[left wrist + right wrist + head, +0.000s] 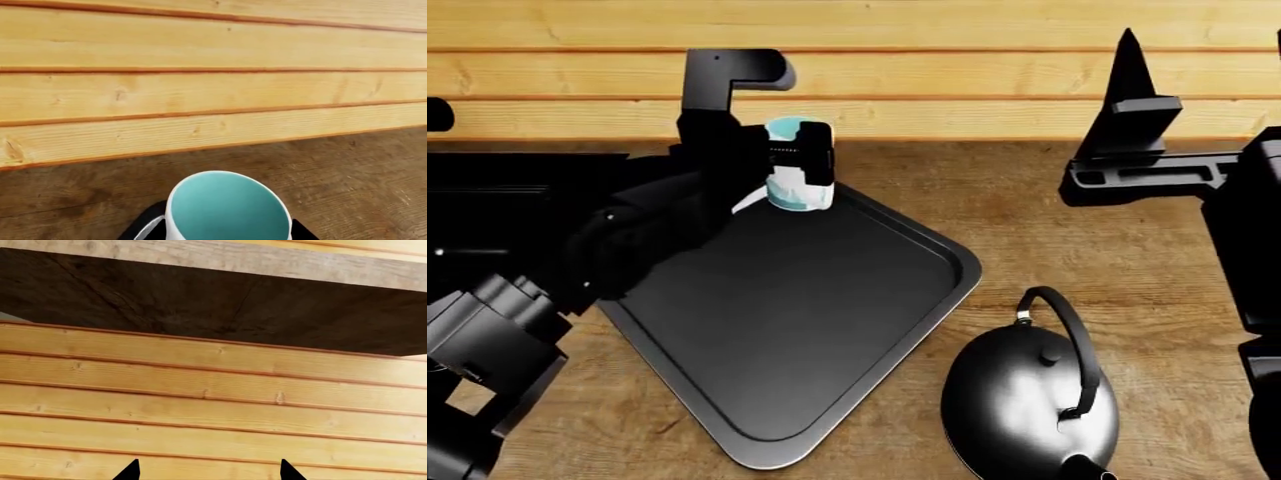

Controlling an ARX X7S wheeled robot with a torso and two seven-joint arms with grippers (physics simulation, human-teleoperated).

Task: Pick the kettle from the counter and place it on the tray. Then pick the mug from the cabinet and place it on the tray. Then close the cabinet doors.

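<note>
The white mug (785,195) with its teal inside (227,207) is held over the far corner of the dark grey tray (787,330). My left gripper (801,160) is shut on the mug, with black fingers (143,227) on either side. I cannot tell whether its base touches the tray. The glossy black kettle (1021,400) stands upright on the brown counter (1174,290), just off the tray's near right edge. My right gripper (208,471) is raised high at the right, open and empty, facing the wall planks. The cabinet doors are out of view.
Pale horizontal wall planks (961,70) run along the back of the counter. A black sink (494,190) lies left of the tray, partly behind my left arm. A dark wooden underside (200,300) hangs above the planks in the right wrist view.
</note>
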